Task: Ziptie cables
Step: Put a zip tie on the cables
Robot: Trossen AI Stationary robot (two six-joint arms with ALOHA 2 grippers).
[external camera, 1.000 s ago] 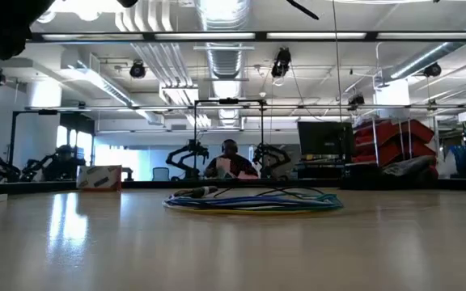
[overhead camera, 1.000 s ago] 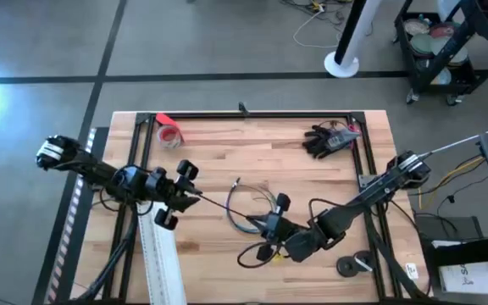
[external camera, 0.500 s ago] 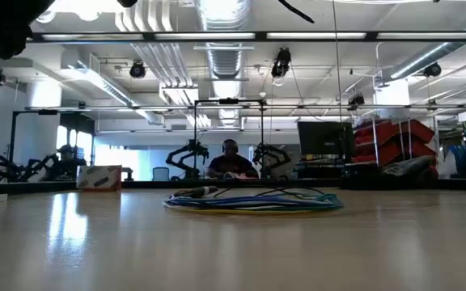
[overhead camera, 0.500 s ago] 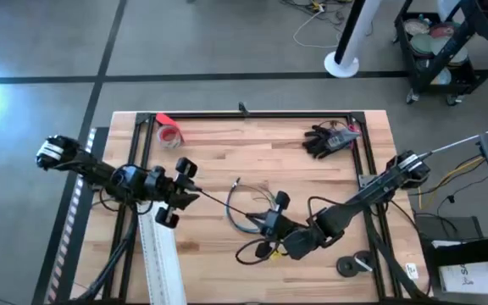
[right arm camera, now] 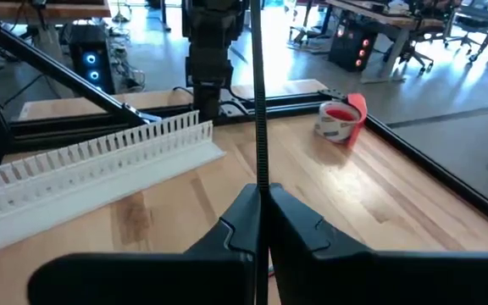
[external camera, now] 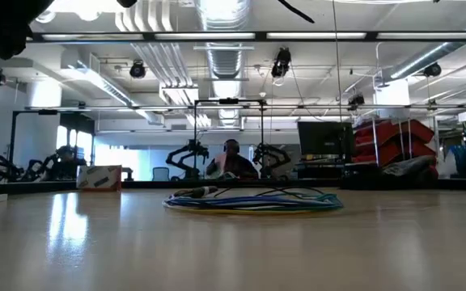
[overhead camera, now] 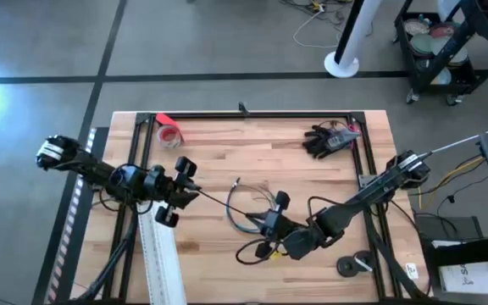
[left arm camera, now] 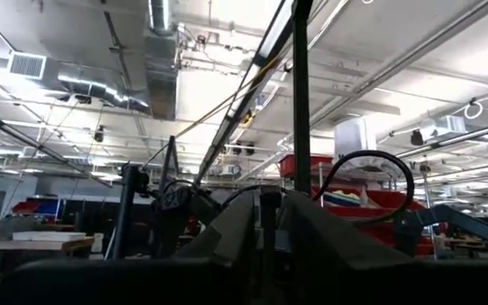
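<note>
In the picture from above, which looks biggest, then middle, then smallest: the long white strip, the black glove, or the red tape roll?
1. The long white strip, by far the longest.
2. The black glove near the table's far right corner.
3. The red tape roll near the far left corner, a bit smaller than the glove.

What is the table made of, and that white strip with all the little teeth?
The table looks like wood: pale planks with grain lines and a slight shine. The white strip is probably plastic: smooth, evenly white, with thin, even teeth cut along one edge.
</note>
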